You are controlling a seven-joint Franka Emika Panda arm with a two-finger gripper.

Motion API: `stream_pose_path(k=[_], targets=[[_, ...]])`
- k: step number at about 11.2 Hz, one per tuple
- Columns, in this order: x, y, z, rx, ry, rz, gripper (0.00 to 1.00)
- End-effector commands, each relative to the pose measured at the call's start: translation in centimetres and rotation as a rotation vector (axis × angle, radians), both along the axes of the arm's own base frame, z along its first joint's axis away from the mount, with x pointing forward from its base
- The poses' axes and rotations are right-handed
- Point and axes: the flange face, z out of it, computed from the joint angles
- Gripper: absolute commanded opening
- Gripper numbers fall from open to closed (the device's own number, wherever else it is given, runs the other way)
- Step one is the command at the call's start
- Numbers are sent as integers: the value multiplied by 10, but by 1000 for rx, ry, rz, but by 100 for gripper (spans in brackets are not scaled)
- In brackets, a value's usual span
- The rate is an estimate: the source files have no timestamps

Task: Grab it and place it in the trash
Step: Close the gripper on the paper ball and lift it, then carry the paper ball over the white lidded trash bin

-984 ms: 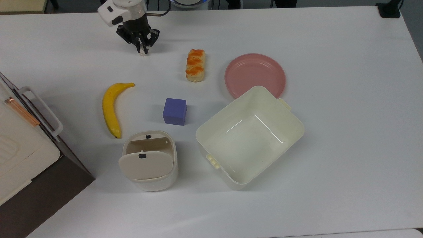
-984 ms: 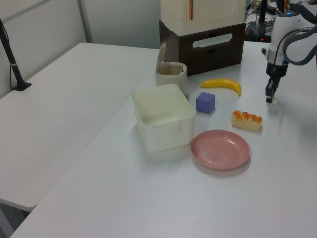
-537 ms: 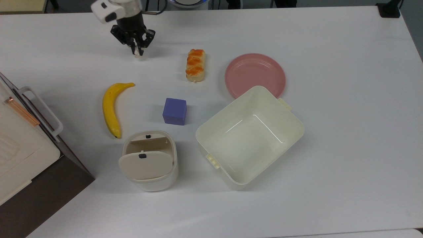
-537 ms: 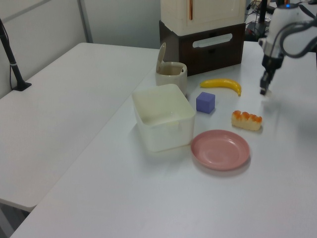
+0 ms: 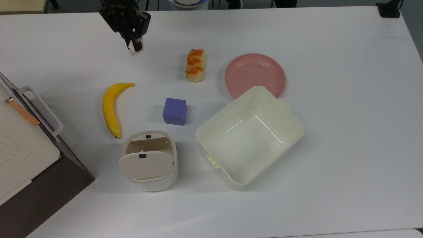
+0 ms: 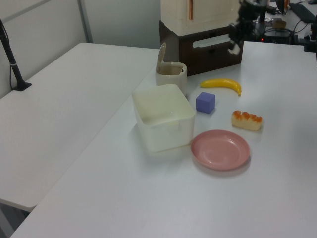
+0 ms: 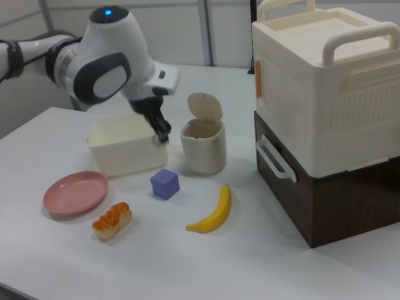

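Observation:
The small crumpled white paper ball (image 5: 134,47) hangs in the air, pinched between the black fingers of my gripper (image 5: 133,45), which is shut on it. They are high above the table at the top view's upper left, beyond the banana. In the right view the gripper (image 7: 164,135) hangs in front of the cream tub, with a white bit at its tip. The left view shows the gripper (image 6: 232,47) before the dark box. The trash (image 5: 150,185), a small cream bin with its flap lid tilted up, stands near the banana's tip; it is also in the left view (image 6: 171,79) and right view (image 7: 203,156).
On the table lie a banana (image 5: 110,109), a purple cube (image 5: 174,111), an orange-topped bread roll (image 5: 195,65) and a pink plate (image 5: 255,75). A large cream tub (image 5: 297,132) stands to the bin's right in the top view. A tall cream-and-brown box (image 5: 19,148) sits at the top view's left edge.
The gripper has risen from the table with the paper ball between its fingers and shifted slightly toward the top view's left. Nothing else moved.

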Motion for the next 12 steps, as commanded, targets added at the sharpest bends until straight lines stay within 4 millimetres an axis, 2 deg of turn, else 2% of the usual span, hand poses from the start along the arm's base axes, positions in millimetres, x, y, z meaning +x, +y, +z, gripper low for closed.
stream_pose_path(k=[1, 4, 6, 8, 11, 12], targets=[[65, 31, -3, 19, 23, -100, 0], [112, 70, -25, -76, 69, -166, 0], [140, 72, -18, -69, 36, -300, 0], [160, 71, -23, -63, 2, -413, 0], [175, 71, -35, -75, -19, -479, 0], [181, 73, -33, -61, -58, -517, 0]])
